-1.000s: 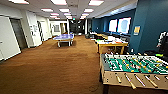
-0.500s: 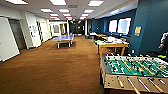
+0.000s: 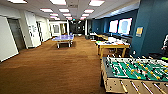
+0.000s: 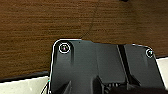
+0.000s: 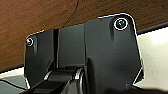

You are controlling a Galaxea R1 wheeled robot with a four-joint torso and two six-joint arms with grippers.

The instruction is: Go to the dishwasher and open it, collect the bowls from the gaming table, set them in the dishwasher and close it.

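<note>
Big open stretch of brown carpet [image 3: 55,67] runs ahead on the left, walls well off to the side. The gaming table [image 3: 135,72] sits close at lower right, its near corner edging the open lane. A yellow table [image 3: 111,46] and blue ping-pong table [image 3: 63,38] stand farther back. Can't tell either gripper's state.

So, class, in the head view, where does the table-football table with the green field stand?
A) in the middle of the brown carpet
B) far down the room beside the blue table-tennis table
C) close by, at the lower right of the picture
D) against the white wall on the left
C: the table-football table with the green field fills the lower right corner, while the blue table-tennis table stands far down the room.
</note>
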